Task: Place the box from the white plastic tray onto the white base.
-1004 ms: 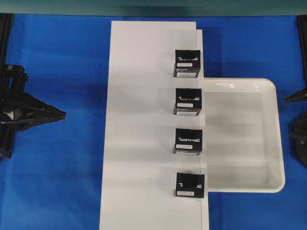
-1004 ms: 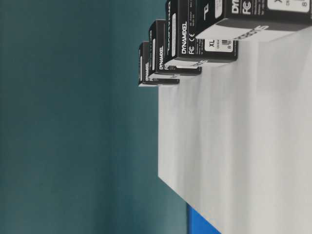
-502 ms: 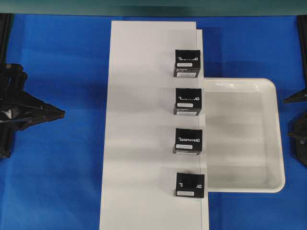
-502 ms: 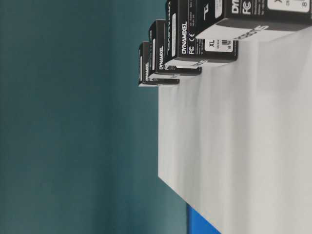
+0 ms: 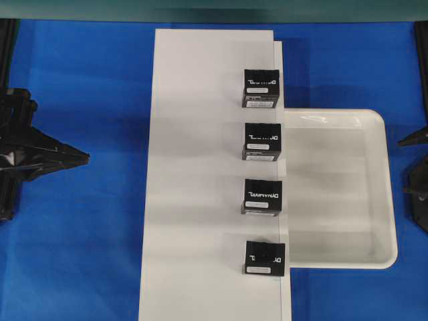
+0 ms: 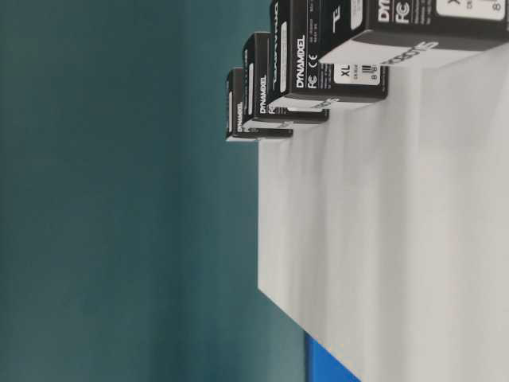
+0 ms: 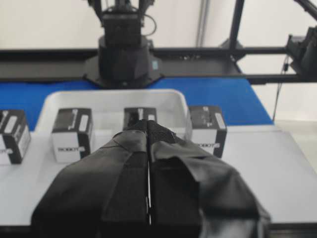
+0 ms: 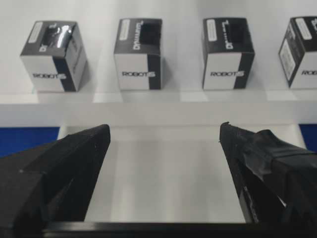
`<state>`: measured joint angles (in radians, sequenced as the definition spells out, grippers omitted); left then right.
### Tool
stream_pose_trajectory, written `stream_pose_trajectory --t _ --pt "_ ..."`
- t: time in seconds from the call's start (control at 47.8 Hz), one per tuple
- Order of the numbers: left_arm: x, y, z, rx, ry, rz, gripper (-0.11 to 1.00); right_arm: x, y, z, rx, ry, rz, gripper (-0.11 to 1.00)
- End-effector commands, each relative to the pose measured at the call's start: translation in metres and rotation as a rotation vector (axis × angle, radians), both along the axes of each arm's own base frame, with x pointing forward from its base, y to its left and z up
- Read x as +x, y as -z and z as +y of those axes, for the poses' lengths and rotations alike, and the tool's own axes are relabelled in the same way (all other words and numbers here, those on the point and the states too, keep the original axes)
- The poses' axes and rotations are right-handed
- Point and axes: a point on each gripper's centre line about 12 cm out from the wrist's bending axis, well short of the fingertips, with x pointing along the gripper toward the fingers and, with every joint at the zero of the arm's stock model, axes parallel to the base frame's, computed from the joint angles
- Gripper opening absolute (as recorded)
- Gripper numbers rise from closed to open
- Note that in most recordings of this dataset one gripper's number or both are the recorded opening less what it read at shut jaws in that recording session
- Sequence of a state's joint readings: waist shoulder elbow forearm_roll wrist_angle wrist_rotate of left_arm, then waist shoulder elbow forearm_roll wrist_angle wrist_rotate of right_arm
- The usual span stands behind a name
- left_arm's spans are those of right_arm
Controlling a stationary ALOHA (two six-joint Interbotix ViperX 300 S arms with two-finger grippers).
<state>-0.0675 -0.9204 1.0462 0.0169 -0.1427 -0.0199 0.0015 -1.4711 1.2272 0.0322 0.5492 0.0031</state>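
The box [image 5: 265,258], black with a broken white logo line, stands on the white base [image 5: 200,200] at its near end, last in a row with three like black boxes [image 5: 261,141]. It is the leftmost box [image 8: 53,48] in the right wrist view and the rightmost box [image 7: 207,129] in the left wrist view. Beside the base lies the white plastic tray [image 5: 391,200], with nothing in it. My left gripper [image 5: 83,158] is shut and empty, far left of the base. At the right edge, my right gripper [image 8: 164,131] stands open just right of the tray.
Blue cloth [image 5: 80,254] covers the table on both sides of the base. A thin offset sheet [image 5: 286,294] runs along the base's right edge. The table-level view shows the base [image 6: 398,239] side-on with the boxes lined along its edge.
The left arm has drifted slightly to the left and the right gripper slightly to the right. Boxes, base and tray have not moved.
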Motion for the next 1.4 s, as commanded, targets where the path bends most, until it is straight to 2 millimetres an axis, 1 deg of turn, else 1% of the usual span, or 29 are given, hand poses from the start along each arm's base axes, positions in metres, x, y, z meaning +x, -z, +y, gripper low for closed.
stream_pose_trajectory --t 0.0,0.063,0.209,0.502,0.774,1.004,1.192,1.38 --pt "0.0 -0.007 0.0 -0.002 0.002 -0.028 -0.05 0.0 -0.004 0.0 0.024 0.005 -0.015 0.96" --pt "-0.001 -0.008 0.0 -0.002 0.002 -0.031 -0.05 0.001 -0.004 0.0 0.044 0.012 -0.016 0.96" --pt "-0.004 -0.012 0.0 -0.003 0.002 -0.047 -0.05 0.006 0.005 0.0 0.096 0.031 -0.009 0.96" --pt "-0.011 -0.018 0.0 -0.005 0.002 -0.077 -0.05 0.01 0.004 -0.001 0.082 0.029 -0.046 0.96" --pt "-0.014 -0.019 0.001 -0.004 0.002 -0.083 -0.05 0.012 -0.004 -0.001 0.052 0.024 -0.116 0.96" --pt "-0.014 -0.016 0.001 -0.01 0.002 -0.073 -0.05 0.011 -0.025 -0.002 0.02 0.02 -0.277 0.96" --pt "-0.014 -0.013 0.001 -0.006 0.002 -0.066 -0.05 0.009 -0.029 -0.002 -0.036 0.01 -0.292 0.96" --pt "-0.014 -0.012 0.001 -0.007 0.002 -0.061 -0.05 0.008 -0.029 -0.002 -0.033 0.011 -0.289 0.96"
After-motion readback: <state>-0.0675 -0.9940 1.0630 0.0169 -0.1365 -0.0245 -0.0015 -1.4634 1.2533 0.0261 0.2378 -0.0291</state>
